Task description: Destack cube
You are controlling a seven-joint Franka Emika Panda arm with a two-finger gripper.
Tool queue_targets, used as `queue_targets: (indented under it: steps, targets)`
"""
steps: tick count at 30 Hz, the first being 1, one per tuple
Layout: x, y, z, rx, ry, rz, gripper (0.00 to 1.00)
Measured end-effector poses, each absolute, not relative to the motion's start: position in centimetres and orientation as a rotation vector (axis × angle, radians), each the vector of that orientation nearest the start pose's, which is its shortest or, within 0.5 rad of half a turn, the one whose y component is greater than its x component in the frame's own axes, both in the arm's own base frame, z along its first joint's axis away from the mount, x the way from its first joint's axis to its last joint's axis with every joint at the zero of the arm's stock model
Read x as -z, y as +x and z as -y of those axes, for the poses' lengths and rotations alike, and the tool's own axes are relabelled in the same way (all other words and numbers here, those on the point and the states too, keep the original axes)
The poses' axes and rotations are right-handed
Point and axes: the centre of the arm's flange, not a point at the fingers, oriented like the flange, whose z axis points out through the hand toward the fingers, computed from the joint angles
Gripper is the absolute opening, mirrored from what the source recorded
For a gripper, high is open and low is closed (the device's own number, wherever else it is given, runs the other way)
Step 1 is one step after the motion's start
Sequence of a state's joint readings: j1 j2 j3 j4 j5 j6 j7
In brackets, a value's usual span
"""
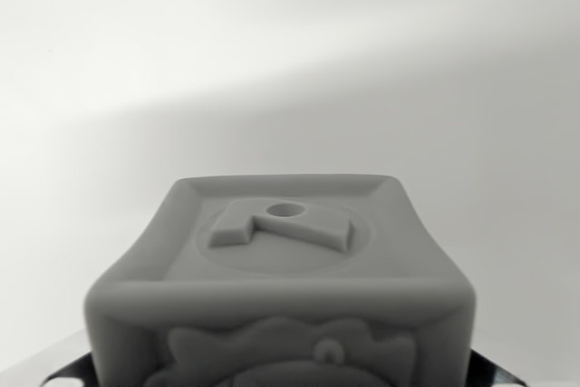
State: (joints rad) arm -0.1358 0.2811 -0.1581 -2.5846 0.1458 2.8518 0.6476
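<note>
Wrist view, and the cube point(281, 287) fills the lower half of the picture, right up close to the lens. It is a pale grey block with rounded corners and a soft, matte look. Its top face tilts away from the camera, framed by a raised rim, and inside that rim sits a shallow round recess. In the recess there is a raised shape, something like a bent bar or a numeral, with a small round hole point(286, 210) at its upper end. The face turned toward the camera carries a raised relief too, a wavy-edged figure with a little ring in it, but the bottom edge of the picture cuts it off and I cannot make out what it depicts.

Down in the corners, left point(68, 364) and right point(494, 373), dark glossy bits poke out from behind the cube. They could be parts of the gripper, though I cannot tell for sure, and whether the fingers are spread or pinching the cube I cannot tell either.

Behind it all lies a plain white surface point(290, 61), brighter at the top, with a soft grey shadow running across the middle.
</note>
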Motion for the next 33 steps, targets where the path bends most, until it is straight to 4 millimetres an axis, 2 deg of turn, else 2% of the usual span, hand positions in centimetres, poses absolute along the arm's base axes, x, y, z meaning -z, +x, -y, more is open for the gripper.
queue_targets:
  steps: [17,29,30,33]
  targets:
    - [-12.5,41.5,13.9,-0.009,-2.702,-1.610,0.00]
    - [-11.5,41.5,13.9,-0.008,-2.701,-1.610,0.00]
    - [-11.5,41.5,13.9,-0.008,-2.700,-1.610,1.00]
    - [-11.5,41.5,13.9,-0.008,-2.700,-1.610,1.00]
